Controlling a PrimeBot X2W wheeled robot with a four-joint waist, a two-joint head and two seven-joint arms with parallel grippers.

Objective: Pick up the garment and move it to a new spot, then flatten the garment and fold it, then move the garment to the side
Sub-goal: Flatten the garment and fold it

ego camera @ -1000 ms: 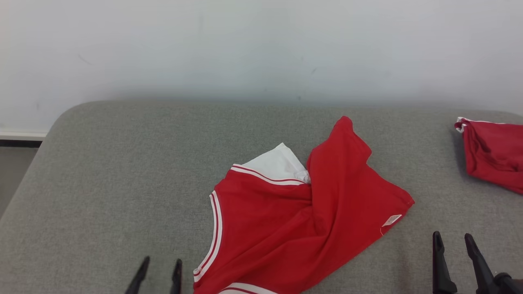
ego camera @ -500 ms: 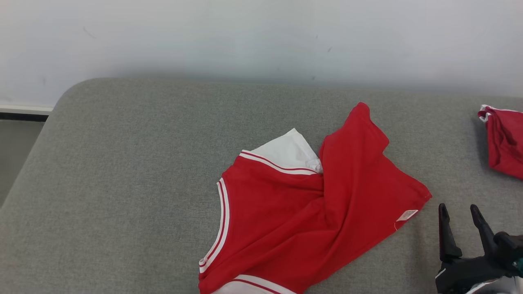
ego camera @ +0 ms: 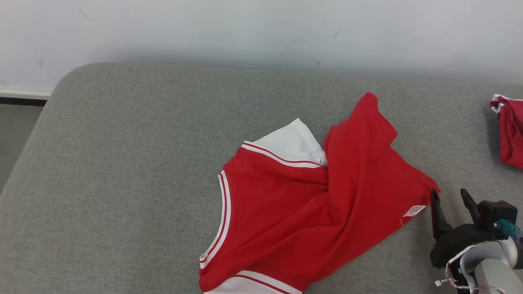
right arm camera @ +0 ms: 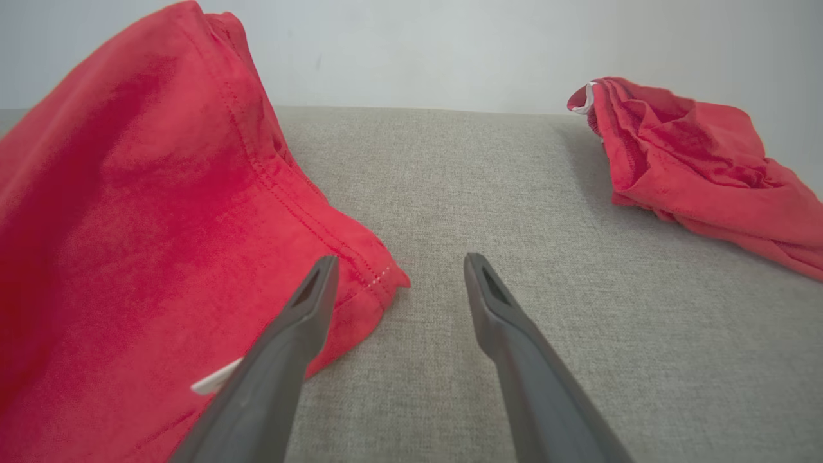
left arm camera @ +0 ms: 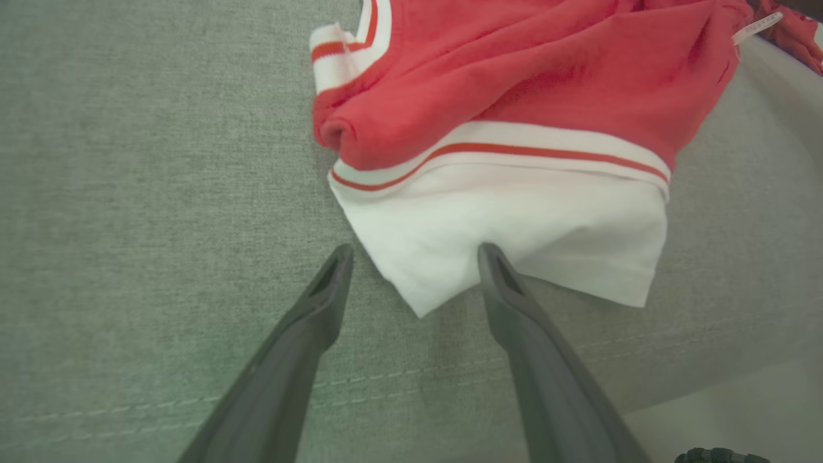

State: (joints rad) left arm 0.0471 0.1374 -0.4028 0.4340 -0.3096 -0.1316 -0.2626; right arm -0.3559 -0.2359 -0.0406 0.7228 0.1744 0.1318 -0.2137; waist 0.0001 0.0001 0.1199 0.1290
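The garment [ego camera: 310,204], a red jersey with white sleeves and striped trim, lies crumpled on the grey cushion [ego camera: 122,163]. My right gripper [ego camera: 449,196] stands open at its right hem corner, beside the small white label [ego camera: 414,210]. In the right wrist view that hem corner [right arm camera: 379,283] lies just inside the gripper [right arm camera: 400,258], by the left finger. In the left wrist view my left gripper [left arm camera: 415,249] is open low over the cushion. The corner of the white sleeve [left arm camera: 514,225] lies between its fingers.
A second red garment [ego camera: 508,130] lies bunched at the cushion's right end, also in the right wrist view [right arm camera: 694,161]. A pale wall [ego camera: 261,32] runs behind. The cushion's front seam and edge [left arm camera: 386,379] lie just under my left gripper. Floor [ego camera: 16,126] shows at far left.
The head camera has shifted, so the whole picture slid up and right. My right gripper has moved forward to the garment's hem corner. My left gripper has left the head picture's bottom edge.
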